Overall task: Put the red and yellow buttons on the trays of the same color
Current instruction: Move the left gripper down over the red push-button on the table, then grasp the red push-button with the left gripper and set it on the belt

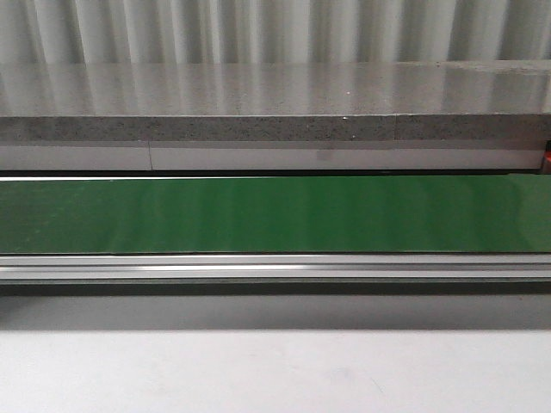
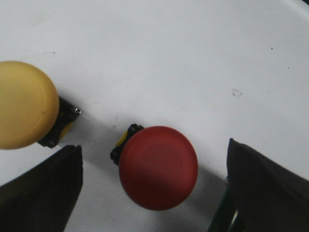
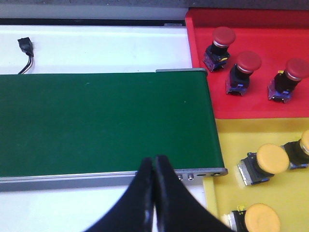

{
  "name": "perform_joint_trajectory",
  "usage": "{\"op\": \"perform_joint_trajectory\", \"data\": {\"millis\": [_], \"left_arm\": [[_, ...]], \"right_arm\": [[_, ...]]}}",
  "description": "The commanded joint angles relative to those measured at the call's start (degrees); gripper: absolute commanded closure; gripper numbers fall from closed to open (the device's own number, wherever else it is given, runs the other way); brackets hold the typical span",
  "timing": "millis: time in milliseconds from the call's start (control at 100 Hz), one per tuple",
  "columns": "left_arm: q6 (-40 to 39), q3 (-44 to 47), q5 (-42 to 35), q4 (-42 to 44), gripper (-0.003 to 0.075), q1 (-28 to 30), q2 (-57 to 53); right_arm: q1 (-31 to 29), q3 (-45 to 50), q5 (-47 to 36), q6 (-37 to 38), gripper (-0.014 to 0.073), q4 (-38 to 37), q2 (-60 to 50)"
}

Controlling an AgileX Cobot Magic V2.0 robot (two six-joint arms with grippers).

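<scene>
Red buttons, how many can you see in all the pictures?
4. Three red buttons stand on the red tray: one, one and one. A fourth lies on the white surface between the open left gripper's fingers. More may be out of view.

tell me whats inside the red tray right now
Three red buttons stand inside the red tray, each separate and upright. The tray's far right part runs out of view, so more may be there.

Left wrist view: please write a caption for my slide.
Open left gripper above a red button, with a yellow button beside it.
</scene>
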Motion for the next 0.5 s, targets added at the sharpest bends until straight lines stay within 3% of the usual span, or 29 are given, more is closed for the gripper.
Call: {"op": "perform_joint_trajectory", "data": {"millis": [0, 300, 370, 490], "left_arm": [[-0.4, -2.0, -3.3, -0.5, 0.0146, 0.1, -2.1], [-0.4, -1.9, -3.9, -0.5, 0.0187, 0.1, -0.7], [-0.4, -1.9, -3.9, -0.5, 0.0262, 0.1, -0.7], [-0.4, -2.7, -3.3, -0.5, 0.0484, 0.1, -0.7]], "right_arm": [[0.1, -1.6, -3.3, -0.5, 0.0661, -0.8, -0.2], [0.1, -1.6, -3.3, -0.5, 0.0661, -0.8, -0.2], [0.1, -1.6, -3.3, -0.5, 0.0661, -0.8, -0.2], [0.1, -1.6, -3.3, -0.5, 0.0661, -0.8, -0.2]]}}
